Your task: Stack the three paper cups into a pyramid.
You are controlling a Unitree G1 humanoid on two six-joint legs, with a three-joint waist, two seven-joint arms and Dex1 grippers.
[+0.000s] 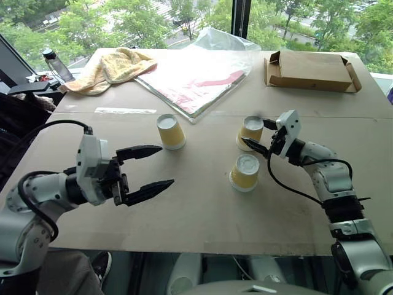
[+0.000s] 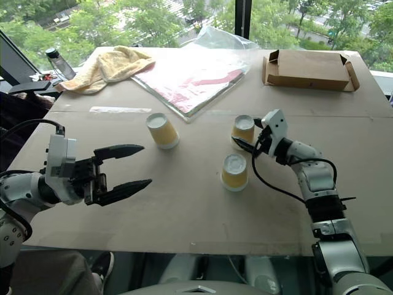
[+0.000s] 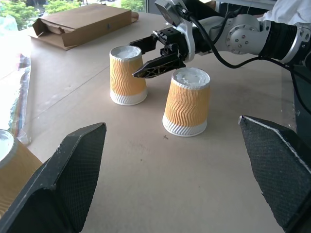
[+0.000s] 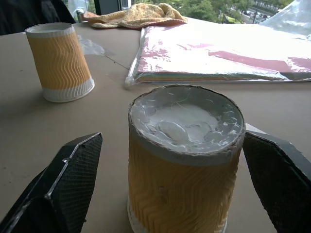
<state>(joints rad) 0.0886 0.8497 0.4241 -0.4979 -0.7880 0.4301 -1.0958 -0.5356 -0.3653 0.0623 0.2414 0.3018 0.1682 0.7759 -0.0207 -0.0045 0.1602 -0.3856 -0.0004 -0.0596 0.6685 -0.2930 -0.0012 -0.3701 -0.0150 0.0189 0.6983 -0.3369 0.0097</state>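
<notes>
All three paper cups (image 1: 245, 173) stand upside down mid-frame on the tabletop (image 1: 202, 215) (flat bottoms up, good for stacking), right gripper (image 1: 261, 136) jaws spread around one cup (image 1: 250, 132), left gripper (image 1: 147, 169) waiting with jaws spread.

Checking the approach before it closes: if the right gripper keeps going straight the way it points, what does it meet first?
Most likely the far cup: it stands between the right gripper's open fingers, untouched.

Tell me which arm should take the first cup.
Right. The right gripper is open with its fingers either side of the far right cup. The left gripper, also open, hovers apart from the left cup.
</notes>
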